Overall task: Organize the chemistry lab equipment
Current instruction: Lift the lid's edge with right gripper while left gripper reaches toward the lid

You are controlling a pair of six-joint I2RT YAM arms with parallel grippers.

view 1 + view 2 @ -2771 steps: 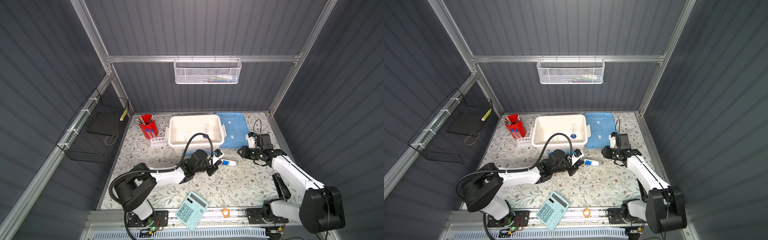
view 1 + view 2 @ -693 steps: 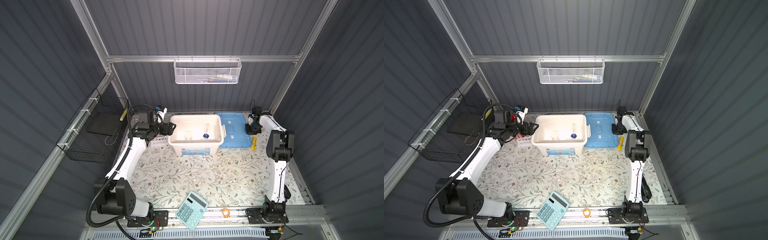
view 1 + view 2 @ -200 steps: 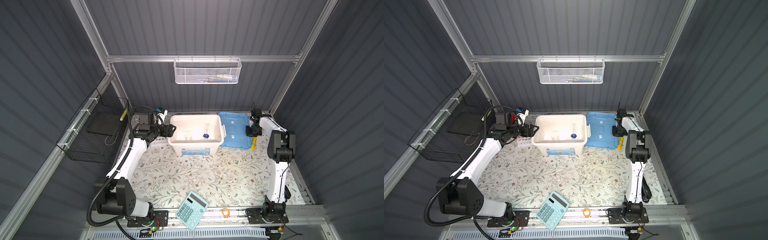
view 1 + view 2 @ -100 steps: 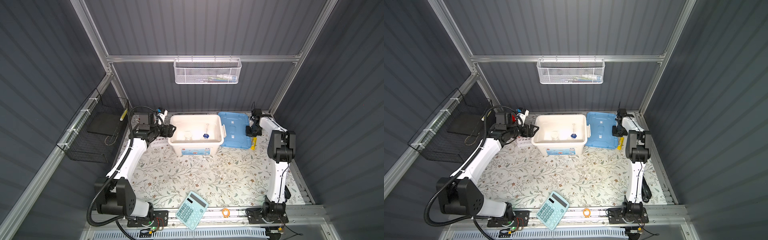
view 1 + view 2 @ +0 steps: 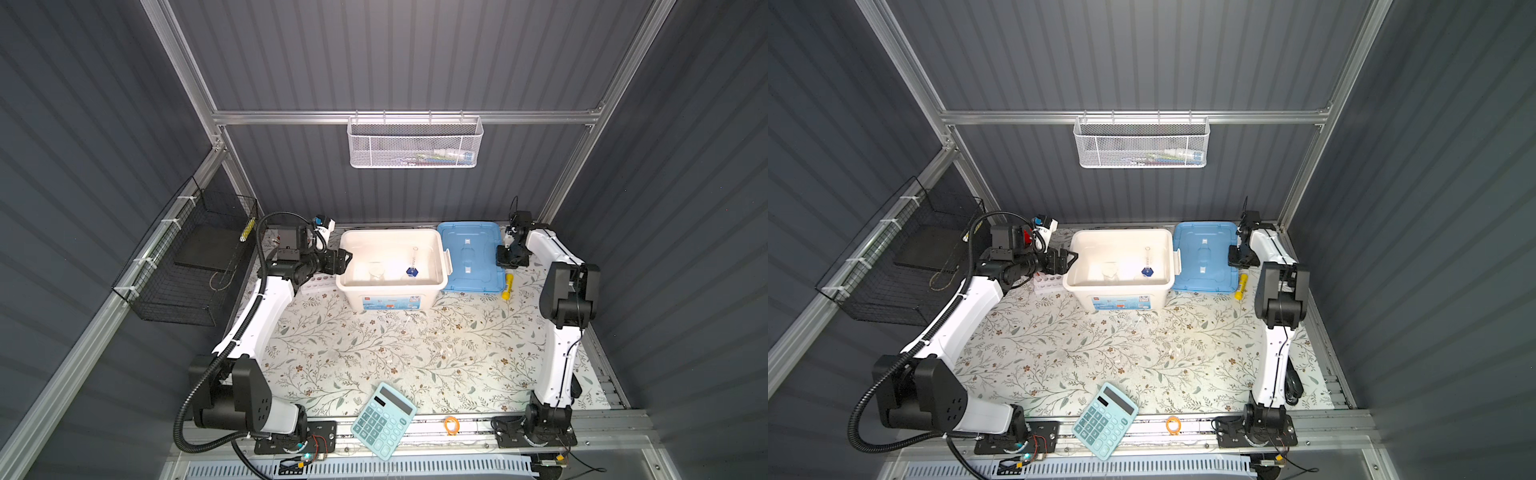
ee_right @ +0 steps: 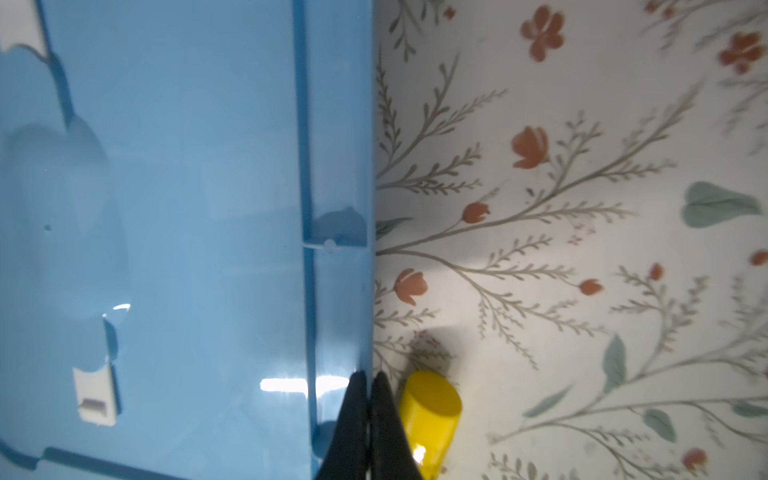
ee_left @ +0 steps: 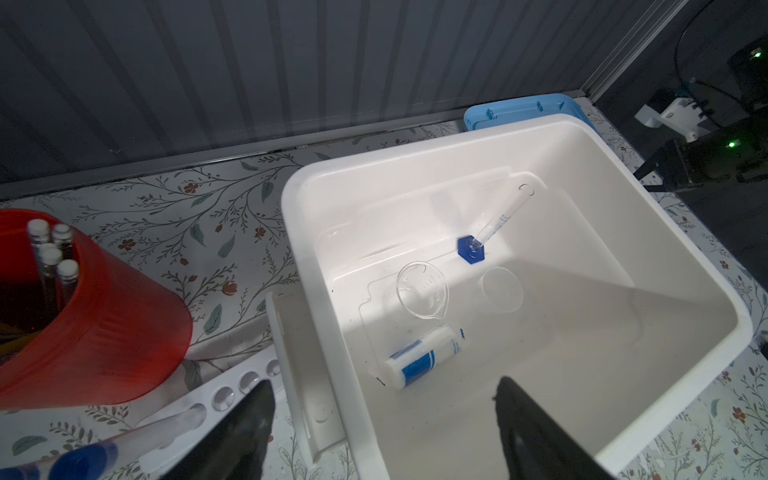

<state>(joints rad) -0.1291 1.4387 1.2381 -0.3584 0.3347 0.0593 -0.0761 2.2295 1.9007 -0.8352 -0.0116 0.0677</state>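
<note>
Matte teal calculator [image 5: 384,419] lies at six o'clock. Beyond, a glossy white tub [image 5: 353,296] holds a clear beaker [image 7: 422,295], a labelled bottle [image 7: 424,358] and a hexagonal-footed cylinder [image 7: 471,250]. The left gripper [image 5: 345,261] gapes at its nine o'clock rim. The right gripper [image 6: 368,386] is pinched tight against the ribbed blue lid [image 6: 187,208] at two o'clock.

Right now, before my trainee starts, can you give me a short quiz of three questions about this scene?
1. True or false: the blue lid is closed on the white bin.
2. Fill in: inside the bin, the blue-white bottle lies on its ___.
3. Which arm's jaws stand wide open?
Key: 1 false, the lid lies beside the bin; 2 side; 3 the left jaws.
</note>
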